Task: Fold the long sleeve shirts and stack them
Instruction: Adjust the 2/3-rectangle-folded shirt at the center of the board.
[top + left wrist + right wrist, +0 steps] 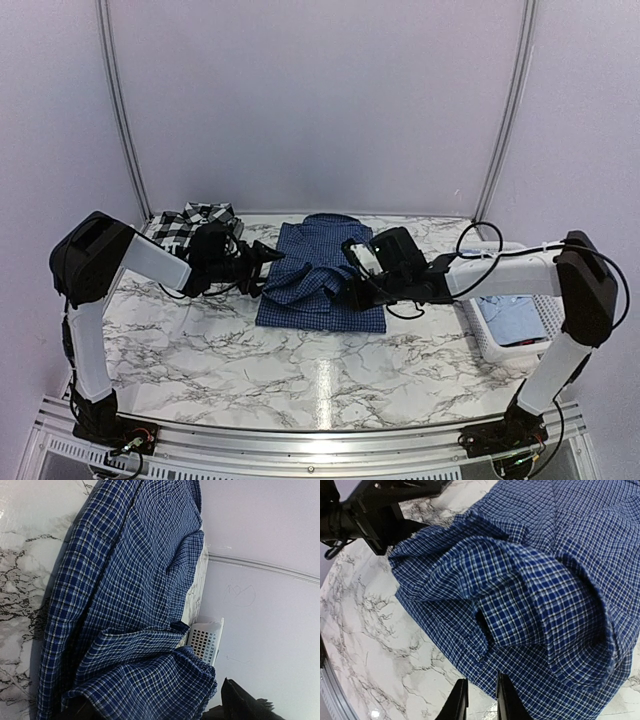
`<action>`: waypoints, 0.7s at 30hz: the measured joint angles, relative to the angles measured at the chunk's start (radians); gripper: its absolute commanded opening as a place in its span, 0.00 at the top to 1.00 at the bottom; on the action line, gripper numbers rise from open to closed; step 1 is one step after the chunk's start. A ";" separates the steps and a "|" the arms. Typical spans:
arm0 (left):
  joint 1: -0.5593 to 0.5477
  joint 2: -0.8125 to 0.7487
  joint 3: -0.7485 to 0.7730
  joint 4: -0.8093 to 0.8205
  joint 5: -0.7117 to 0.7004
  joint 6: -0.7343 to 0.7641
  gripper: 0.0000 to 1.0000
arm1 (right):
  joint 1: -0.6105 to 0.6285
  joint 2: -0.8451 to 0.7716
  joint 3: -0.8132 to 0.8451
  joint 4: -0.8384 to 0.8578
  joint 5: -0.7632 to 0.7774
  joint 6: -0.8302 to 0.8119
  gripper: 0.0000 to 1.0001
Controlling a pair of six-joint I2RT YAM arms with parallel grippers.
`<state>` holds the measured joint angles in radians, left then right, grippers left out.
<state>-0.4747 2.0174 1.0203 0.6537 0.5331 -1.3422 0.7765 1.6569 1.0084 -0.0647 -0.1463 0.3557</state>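
The dark blue checked shirt (320, 280) lies partly folded in the middle of the table, a loose fold raised on its front. My left gripper (272, 255) stands open at the shirt's left side, and that fold (150, 680) bulges between its wide-set fingers. My right gripper (481, 682) has closed to a narrow gap over the right side of the dark blue shirt (530, 580). The black-and-white plaid shirt (192, 224) sits folded at the back left. The pale blue shirt (512, 318) lies in the basket.
A white slatted plastic basket (490, 345) stands at the table's right edge and also shows past the shirt as the basket (206, 639). The left arm (370, 510) reaches in across the marble table (300, 370). Walls close the back and sides.
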 measured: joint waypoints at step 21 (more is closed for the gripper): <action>0.002 0.010 0.031 -0.014 0.000 0.032 0.01 | -0.170 0.410 0.460 -0.105 0.201 0.010 0.63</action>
<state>-0.4732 2.0274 1.0515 0.6395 0.5335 -1.3102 0.6067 2.0670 1.4685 -0.1692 0.0544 0.3653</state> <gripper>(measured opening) 0.987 0.312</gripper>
